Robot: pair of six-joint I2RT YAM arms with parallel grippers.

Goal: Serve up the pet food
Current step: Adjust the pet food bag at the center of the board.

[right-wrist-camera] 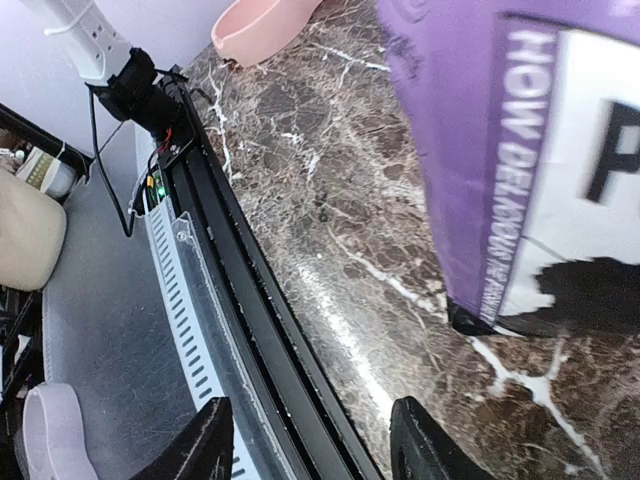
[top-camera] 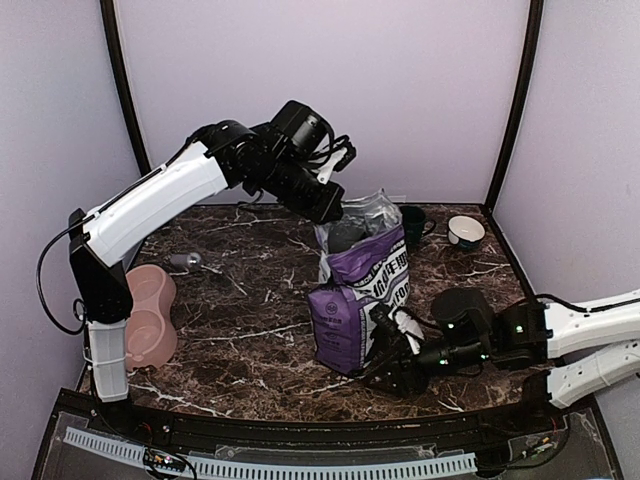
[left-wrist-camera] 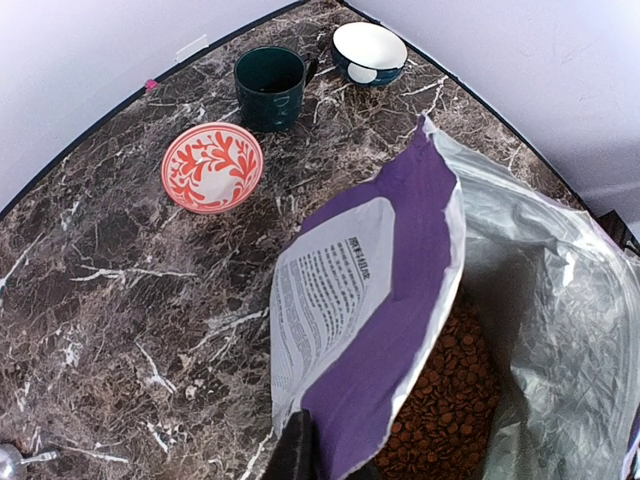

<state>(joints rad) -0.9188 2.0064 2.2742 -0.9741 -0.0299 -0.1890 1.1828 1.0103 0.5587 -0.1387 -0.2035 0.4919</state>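
The left pincer (left-wrist-camera: 330, 465), barely showing at the frame's bottom edge, pinched the lip of the open purple-and-white bag (left-wrist-camera: 340, 300), the pet food (left-wrist-camera: 445, 400) heaped inside just to its right, while far beyond it on the marble table (left-wrist-camera: 100, 300) stood a red-patterned bowl (left-wrist-camera: 212, 167), a dark green cup (left-wrist-camera: 270, 88) and a white-lined bowl (left-wrist-camera: 369, 52).

- Pale lavender walls (top-camera: 320, 90) at the back and both sides.
- Black corner posts (top-camera: 122, 80).
- Dark brown marble table (top-camera: 250, 330), white-veined.
- Grey floor (right-wrist-camera: 90, 300) beyond its front edge.

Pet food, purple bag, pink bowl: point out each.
pet food (left-wrist-camera: 448, 392): left wrist view, kibble heap inside bag
purple bag (top-camera: 342, 322): top external view, front panel
pink bowl (top-camera: 152, 338): top external view, near compartment
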